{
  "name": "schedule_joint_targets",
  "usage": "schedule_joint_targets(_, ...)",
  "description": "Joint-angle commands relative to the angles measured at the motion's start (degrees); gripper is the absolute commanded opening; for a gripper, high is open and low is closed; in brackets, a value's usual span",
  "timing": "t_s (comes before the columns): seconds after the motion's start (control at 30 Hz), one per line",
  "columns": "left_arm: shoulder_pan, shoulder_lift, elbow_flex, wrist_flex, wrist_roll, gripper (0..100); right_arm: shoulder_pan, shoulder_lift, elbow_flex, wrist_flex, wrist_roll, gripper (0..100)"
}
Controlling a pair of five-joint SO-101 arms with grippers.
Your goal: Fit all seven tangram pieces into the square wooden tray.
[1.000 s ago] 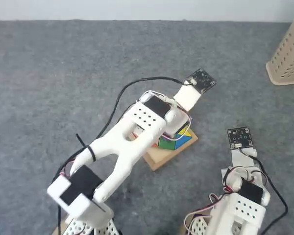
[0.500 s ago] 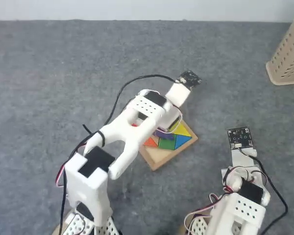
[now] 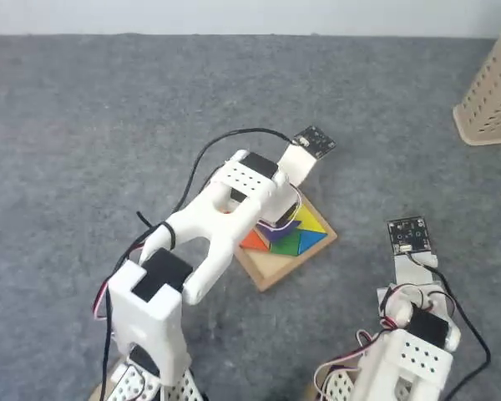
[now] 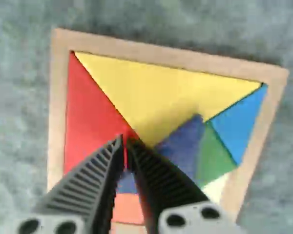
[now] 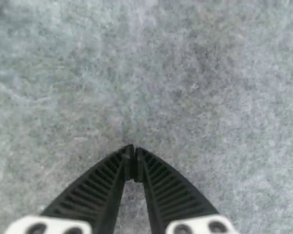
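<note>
The square wooden tray (image 4: 166,51) lies on the grey carpet with coloured pieces set inside it. I see a large yellow triangle (image 4: 166,92), a large red triangle (image 4: 88,117), a blue triangle (image 4: 234,122), a purple piece (image 4: 183,144), a green triangle (image 4: 212,158), a pale piece (image 4: 217,187) and an orange piece (image 4: 127,209). My left gripper (image 4: 124,141) hangs shut just above the tray's middle, holding nothing. In the high view my left arm (image 3: 250,188) covers the tray's (image 3: 271,274) far left part. My right gripper (image 5: 133,148) is shut over bare carpet.
A beige perforated basket (image 3: 493,92) stands at the far right edge. My right arm (image 3: 413,334) sits folded near the front right, apart from the tray. Grey carpet surrounds the tray on all sides.
My left arm has drawn back and to the left and lowered its gripper, uncovering the orange and purple pieces in the tray. The right arm has not moved.
</note>
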Motion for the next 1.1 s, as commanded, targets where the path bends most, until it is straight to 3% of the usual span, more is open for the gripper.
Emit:
schedule_joint_targets(0.0,0.97,-1.05,-3.21,0.62,-0.53,1,0.75,-1.27,-0.7,0.84,1.05,0.9)
schedule_joint_targets(0.27,4.92,-0.88,-4.62,0.88,0.62,1,0.75,-1.27,-0.7,0.84,1.05,0.9)
schedule_joint_targets(0.83,5.19,-1.14,-0.22,2.81,2.55,1,0.75,-1.27,-0.7,0.84,1.05,0.9)
schedule_joint_targets(1.07,4.92,-11.87,8.75,2.02,3.08,1,0.75,-1.27,-0.7,0.84,1.05,0.9)
